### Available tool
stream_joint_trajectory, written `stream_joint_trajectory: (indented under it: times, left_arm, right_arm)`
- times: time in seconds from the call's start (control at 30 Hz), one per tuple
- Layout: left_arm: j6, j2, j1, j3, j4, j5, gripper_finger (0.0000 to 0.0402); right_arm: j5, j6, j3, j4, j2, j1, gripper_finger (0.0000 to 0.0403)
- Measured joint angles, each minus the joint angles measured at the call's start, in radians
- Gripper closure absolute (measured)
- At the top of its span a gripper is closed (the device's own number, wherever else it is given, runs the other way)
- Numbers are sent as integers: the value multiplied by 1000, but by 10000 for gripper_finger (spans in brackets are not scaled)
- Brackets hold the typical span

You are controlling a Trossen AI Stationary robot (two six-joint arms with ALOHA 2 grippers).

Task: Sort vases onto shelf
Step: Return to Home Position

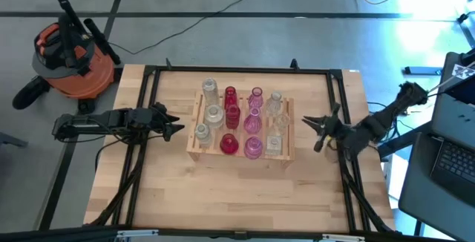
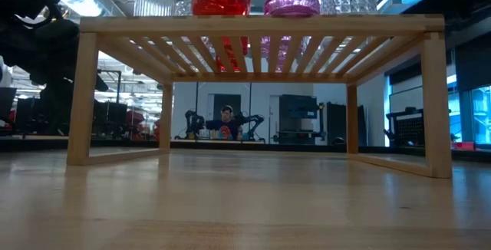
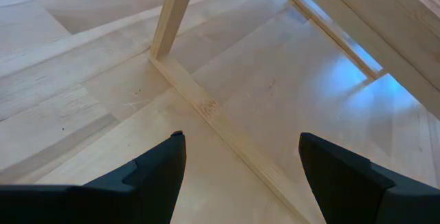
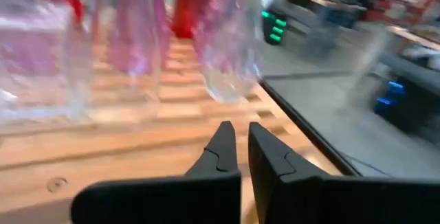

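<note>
Clear, pink and red bulbous vases [image 1: 253, 147] stand in rows on the slatted shelf [image 1: 237, 159]. The left gripper [image 3: 242, 136] is spread at nine o'clock, and the right gripper [image 4: 240, 124] is pressed together.

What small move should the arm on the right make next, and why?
Probably ease the right gripper straight back from the shelf, toward its own table edge. Its fingers are together and hold nothing, every vase in view stands on the shelf, and none shows on the tabletop. The left gripper, open, sits at the shelf's other side.
</note>
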Motion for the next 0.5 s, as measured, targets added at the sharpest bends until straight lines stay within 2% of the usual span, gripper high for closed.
stream_joint_trajectory:
  times: [0.1,0.2,0.33,0.5]
  left_arm:
    - [0,0,0,0,0,0,127]
    - [0,0,0,0,0,0,127]
    - [0,0,0,0,0,0,127]
    - [0,0,0,0,0,0,127]
  right_arm:
    - [-227,-251,-83,185,-82,-134,403]
    - [-429,-363,-160,301,-101,-257,403]
    - [-525,-358,-212,305,-91,-327,403]
    - [-555,-358,-222,324,-72,-399,403]
